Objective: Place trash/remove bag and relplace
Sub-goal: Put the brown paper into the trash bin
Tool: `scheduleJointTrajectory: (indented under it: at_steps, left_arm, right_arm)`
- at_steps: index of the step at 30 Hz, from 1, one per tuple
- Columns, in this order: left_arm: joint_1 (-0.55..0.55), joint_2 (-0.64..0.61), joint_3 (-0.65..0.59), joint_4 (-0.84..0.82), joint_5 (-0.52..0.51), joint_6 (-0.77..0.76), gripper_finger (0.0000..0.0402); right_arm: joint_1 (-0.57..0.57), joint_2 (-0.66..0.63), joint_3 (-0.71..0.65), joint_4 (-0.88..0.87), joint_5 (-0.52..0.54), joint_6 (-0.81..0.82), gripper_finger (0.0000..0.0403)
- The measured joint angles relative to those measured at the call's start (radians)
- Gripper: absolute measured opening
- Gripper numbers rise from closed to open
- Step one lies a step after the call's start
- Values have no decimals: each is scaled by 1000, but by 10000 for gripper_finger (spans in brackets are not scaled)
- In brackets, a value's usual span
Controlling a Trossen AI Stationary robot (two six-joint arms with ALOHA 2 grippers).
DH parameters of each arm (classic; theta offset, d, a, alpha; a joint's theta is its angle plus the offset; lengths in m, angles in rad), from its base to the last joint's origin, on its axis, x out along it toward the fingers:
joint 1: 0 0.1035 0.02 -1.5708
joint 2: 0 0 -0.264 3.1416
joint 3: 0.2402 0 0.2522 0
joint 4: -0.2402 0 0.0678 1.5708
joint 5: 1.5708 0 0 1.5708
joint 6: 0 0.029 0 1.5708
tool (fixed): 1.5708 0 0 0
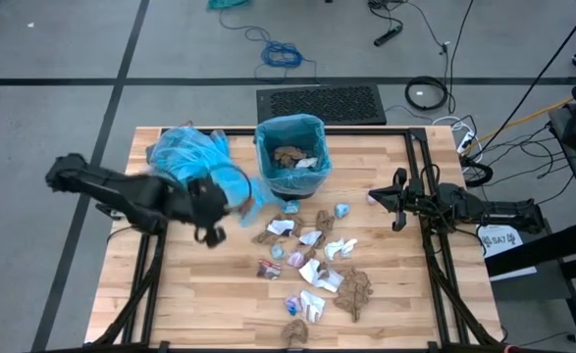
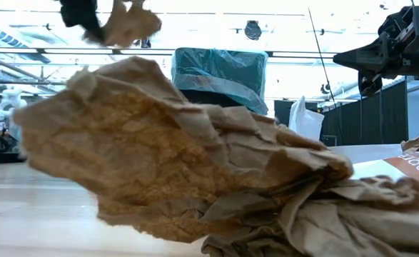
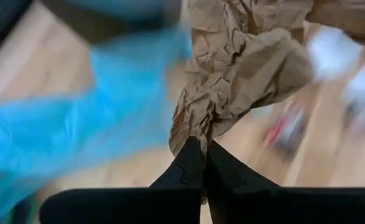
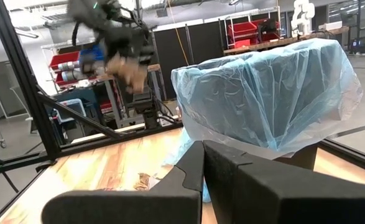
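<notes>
The trash is many crumpled white, brown, pale blue and pink scraps (image 1: 312, 257) lying on the wooden table in front of the bin (image 1: 290, 155). The bin has a blue liner and holds brown paper. My left gripper (image 1: 217, 201) is raised just left of the bin and is shut on a brown paper wad (image 2: 127, 25). My right gripper (image 1: 398, 201) is shut on nothing. It hovers right of the bin, pointing at it (image 4: 269, 93). A big brown wad (image 2: 180, 164) fills the low view's foreground. My left gripper (image 3: 204, 149) pinches a crumpled brown paper wad by a twisted-in end (image 3: 199, 124) between its two fingers. The wad is lifted clear of the table, about level with the bin's rim, and hangs just below the gripper (image 4: 129, 70).
A loose heap of blue plastic bag (image 1: 184, 147) lies on the table's far left part, left of the bin. A black frame (image 1: 420, 167) runs along the table's edges. Bare wood shows near the left edge and on the right side by the right arm.
</notes>
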Motion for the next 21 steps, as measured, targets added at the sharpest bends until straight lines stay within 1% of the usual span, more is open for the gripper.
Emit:
scheduleJointTrajectory:
  at_steps: [3, 5, 8, 10, 12, 16, 19, 21]
  left_arm:
    - [70, -58, 1, 146, 5, 39, 5]
    - [121, -64, 4, 258, 37, 100, 5]
    - [202, -47, 52, 316, 84, 178, 5]
    - [257, 8, 107, 347, 84, 216, 4]
    - [313, 62, 175, 340, 87, 258, 4]
    - [412, 215, 317, 357, 114, 340, 4]
    - [465, 321, 392, 397, 117, 339, 5]
    - [482, 380, 428, 436, 121, 334, 9]
  right_arm:
    - [0, 0, 0, 0, 0, 0, 0]
    - [0, 0, 0, 0, 0, 0, 0]
    - [0, 0, 0, 0, 0, 0, 0]
    - [0, 0, 0, 0, 0, 0, 0]
    - [0, 0, 0, 0, 0, 0, 0]
    - [0, 0, 0, 0, 0, 0, 0]
    - [0, 0, 0, 0, 0, 0, 0]
    - [0, 0, 0, 0, 0, 0, 0]
